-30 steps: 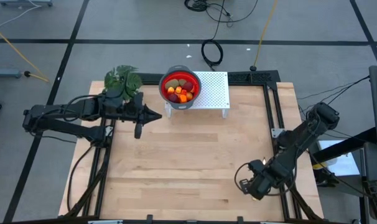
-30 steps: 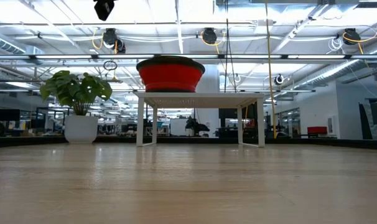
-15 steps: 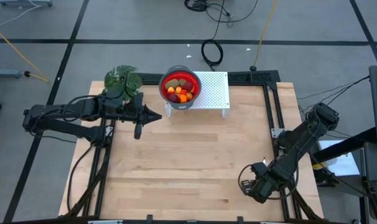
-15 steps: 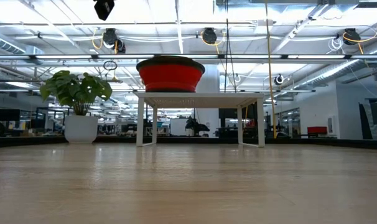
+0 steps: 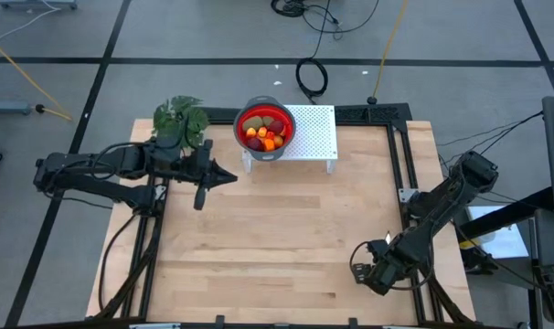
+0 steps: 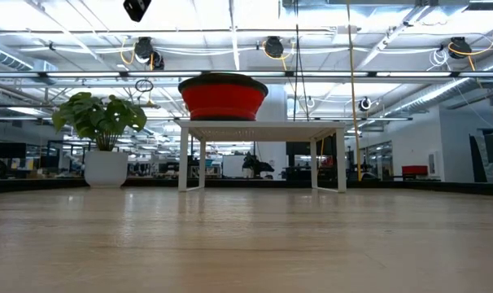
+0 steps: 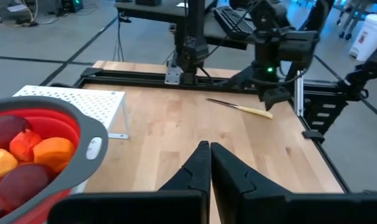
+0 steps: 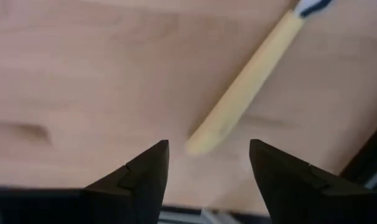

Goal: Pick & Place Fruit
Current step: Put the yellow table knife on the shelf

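Little has changed since a second ago: my right gripper [image 5: 361, 270] has edged slightly toward the table's near right corner and settled low, and the left gripper [image 5: 201, 196] has shifted sideways a touch; the fruit has not moved.

All the fruit [image 5: 263, 133] I can see sits heaped in the red bowl [image 5: 283, 118], dark red rounds and orange pieces together, and the bowl stands on one end of the small white perforated stand [image 5: 315, 132] at the table's far edge. I judge that raised perch keeps the bowl within easy reach of the left arm. The left gripper hangs just beside the bowl, its fingers [image 7: 204, 163] pressed together and holding nothing, so no pick has begun.

Well apart from this, the right gripper hovers close over the pale-handled knife [image 8: 244, 88], which lies flat on the wooden table [image 5: 286, 238], with its jaws spread either side of the handle's end and not touching it. I take that as lining up a grasp.

The potted plant [image 5: 178, 117] stands by the far left corner. I can read no brand, label or writing anywhere.
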